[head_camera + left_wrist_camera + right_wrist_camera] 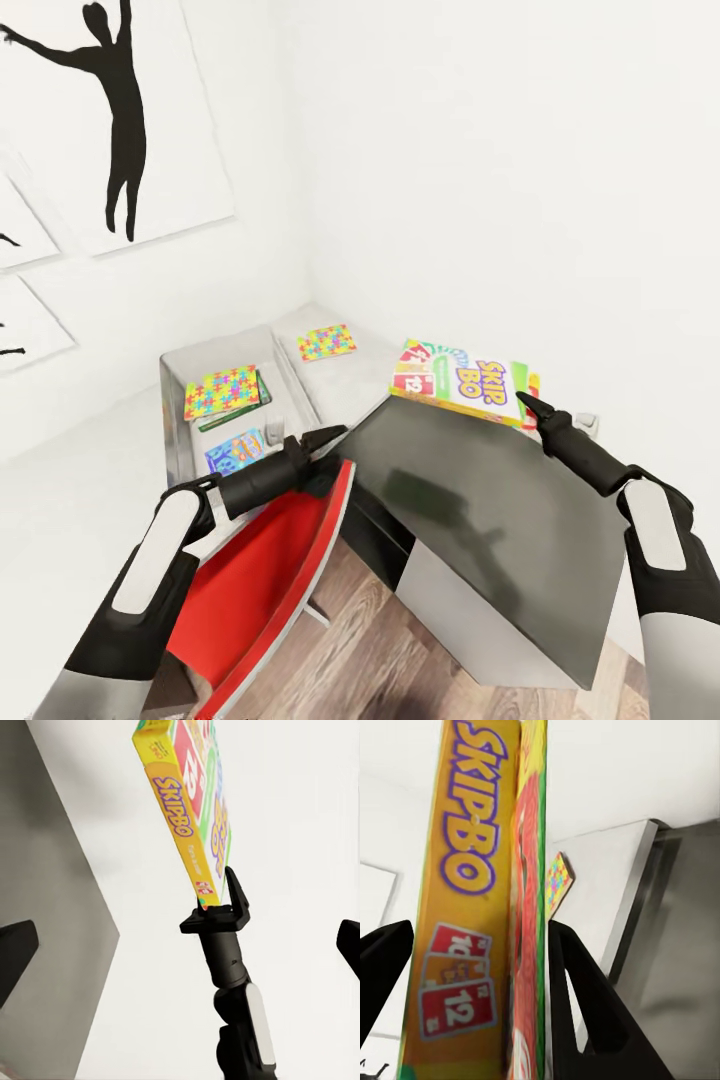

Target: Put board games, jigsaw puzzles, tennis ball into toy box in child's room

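While the right gripper [524, 399] pinches the Skip-Bo box [462, 379] by its edge, right of frame centre above the desk [480, 500], treat it as light, stiff and smooth. Left gripper [335, 433] fingers are spread, empty.

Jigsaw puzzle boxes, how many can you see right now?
2. One jigsaw puzzle lies inside the toy box; the other puzzle lies on the table beside it. Others may be hidden.

Right end effector [528, 404] clamped, arm extended forward; left end effector [325, 438] seemingly spread.
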Robot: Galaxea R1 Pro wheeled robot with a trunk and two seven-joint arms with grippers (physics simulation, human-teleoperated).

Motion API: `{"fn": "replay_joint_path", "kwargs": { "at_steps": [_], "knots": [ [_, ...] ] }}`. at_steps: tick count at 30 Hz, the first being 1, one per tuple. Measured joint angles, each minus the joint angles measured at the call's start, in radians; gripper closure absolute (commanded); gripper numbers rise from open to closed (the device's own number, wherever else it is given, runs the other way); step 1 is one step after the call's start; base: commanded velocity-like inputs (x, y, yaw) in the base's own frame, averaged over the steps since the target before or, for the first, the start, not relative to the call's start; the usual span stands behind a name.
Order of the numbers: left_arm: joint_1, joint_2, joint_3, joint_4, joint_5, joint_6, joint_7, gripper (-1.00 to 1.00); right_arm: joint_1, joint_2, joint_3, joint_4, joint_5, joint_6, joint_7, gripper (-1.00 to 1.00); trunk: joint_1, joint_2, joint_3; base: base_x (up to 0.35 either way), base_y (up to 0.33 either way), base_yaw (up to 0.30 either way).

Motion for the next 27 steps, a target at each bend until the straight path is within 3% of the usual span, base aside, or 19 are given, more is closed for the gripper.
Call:
{"fn": "replay_joint_path", "kwargs": {
  "at_steps": [11,27],
  "knots": [
    [0.000,0.000,0.034,0.000,0.001,0.012,0.001,-1.00,0.000,0.004,0.003,-0.016,0.001,-0.001,-0.092,1.00,0.000,0.000,0.000,0.000,0.000,0.258],
    [0.000,0.002,0.044,-0.001,-0.001,0.013,0.002,-1.00,0.000,0.005,0.004,-0.022,0.002,-0.002,-0.111,1.00,0.000,0.000,0.000,0.000,0.000,0.291]
  ]
}}
